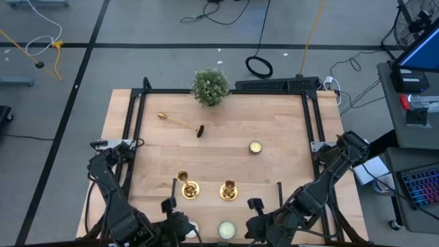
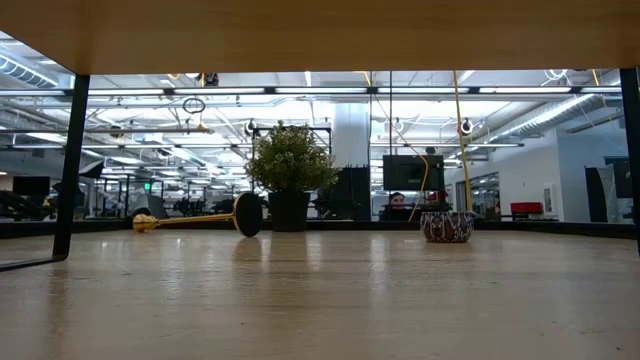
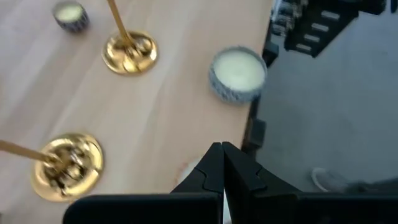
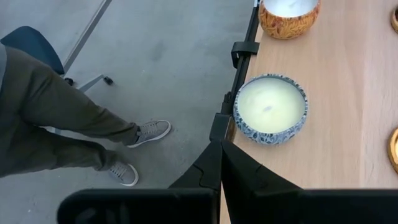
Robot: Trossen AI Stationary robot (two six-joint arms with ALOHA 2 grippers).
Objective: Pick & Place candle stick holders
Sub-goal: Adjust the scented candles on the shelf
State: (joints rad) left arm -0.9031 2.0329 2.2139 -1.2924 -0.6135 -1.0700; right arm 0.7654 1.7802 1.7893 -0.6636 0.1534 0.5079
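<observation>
Two gold candle stick holders stand upright on their round bases near the table's front, one (image 1: 186, 186) (image 3: 65, 165) left of the other (image 1: 228, 189) (image 3: 129, 53). A third (image 1: 180, 122) (image 2: 200, 219) lies on its side at the far left, stem on the wood. My left gripper (image 1: 184, 225) (image 3: 222, 155) hovers shut over the near edge, in front of the left holder. My right gripper (image 1: 252, 226) (image 4: 221, 152) hovers shut at the near edge, right of a pale-green candle (image 1: 226, 230). Neither holds anything.
A patterned tin candle (image 4: 272, 109) (image 3: 238, 74) sits at the near edge between the grippers, an orange-patterned one (image 4: 289, 15) to its left. A small candle (image 1: 255, 147) stands mid-right and a potted plant (image 1: 210, 86) at the far edge. A person's legs (image 4: 62, 124) are beside the table.
</observation>
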